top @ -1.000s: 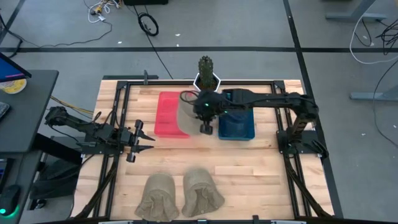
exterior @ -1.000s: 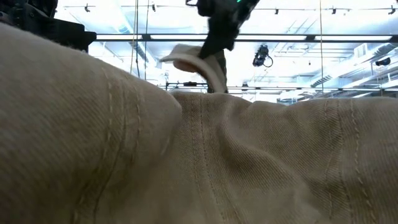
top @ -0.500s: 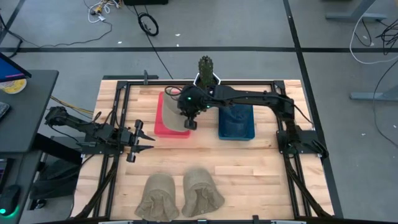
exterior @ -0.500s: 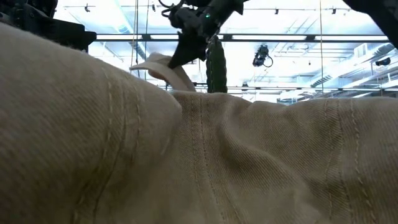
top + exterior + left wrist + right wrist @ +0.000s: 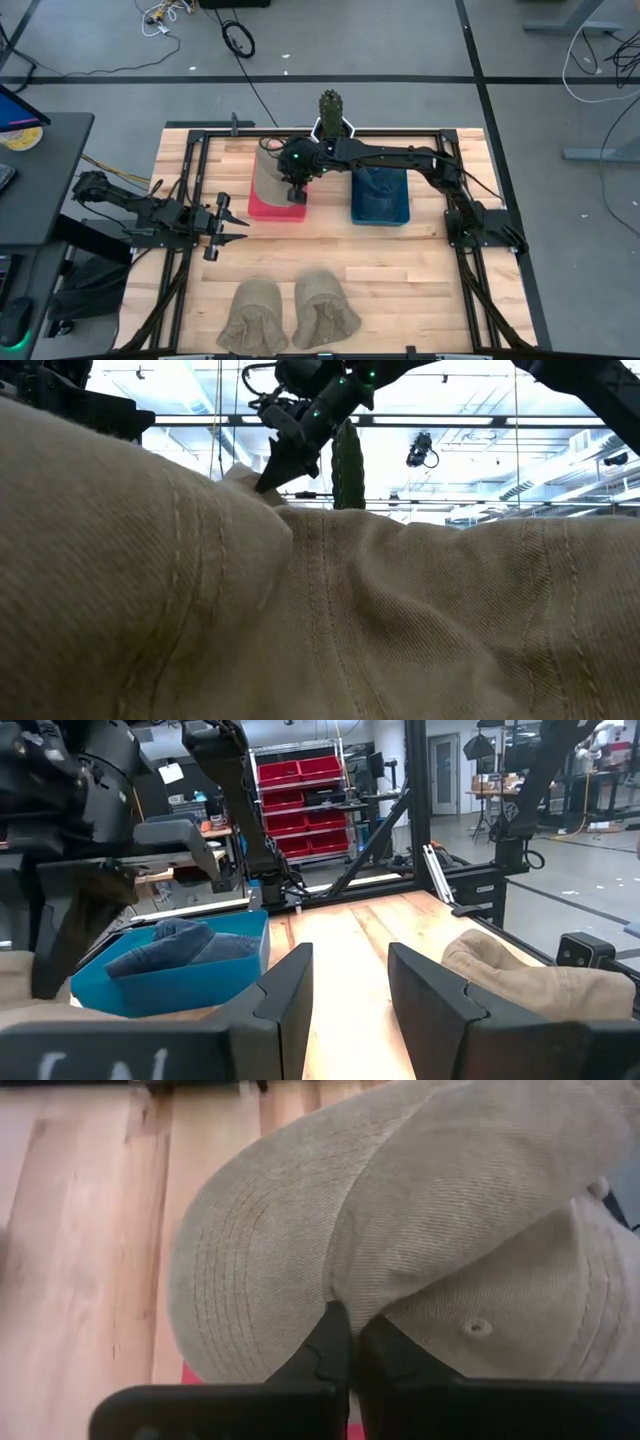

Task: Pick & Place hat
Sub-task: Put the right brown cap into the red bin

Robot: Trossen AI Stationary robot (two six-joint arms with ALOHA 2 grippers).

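Note:
My right gripper (image 5: 297, 192) is shut on a tan cap (image 5: 268, 177) over the red bin (image 5: 270, 208), which stands left of the blue bin (image 5: 380, 198). In the right wrist view the cap's brim (image 5: 250, 1270) and crown (image 5: 500, 1270) spread out ahead of the shut gripper (image 5: 345, 1335). In the low view the gripper (image 5: 272, 478) shows just above the near caps, with a bit of the held cap (image 5: 238, 474) beside it. My left gripper (image 5: 226, 226) waits open and empty at the table's left; its own view shows it (image 5: 345, 990) open. My right gripper pinches the cap between its two fingers where the brim meets the crown (image 5: 335, 1285). The fingers come from above, pointing down. The cap spreads below them over the red bin. Whether it rests on the bin I cannot tell.
Two more tan caps (image 5: 255, 315) (image 5: 325, 310) lie at the table's near edge and fill most of the low view (image 5: 320, 620). The blue bin holds folded denim (image 5: 170, 950). A potted cactus (image 5: 333, 110) stands at the far edge. Bare wood lies mid-table.
My right gripper has carried the cap toward the table's left, from between the two bins to over the red bin, and has gone down. The cap has come lower with it and now covers the red bin's far part. The gripper has stayed shut.

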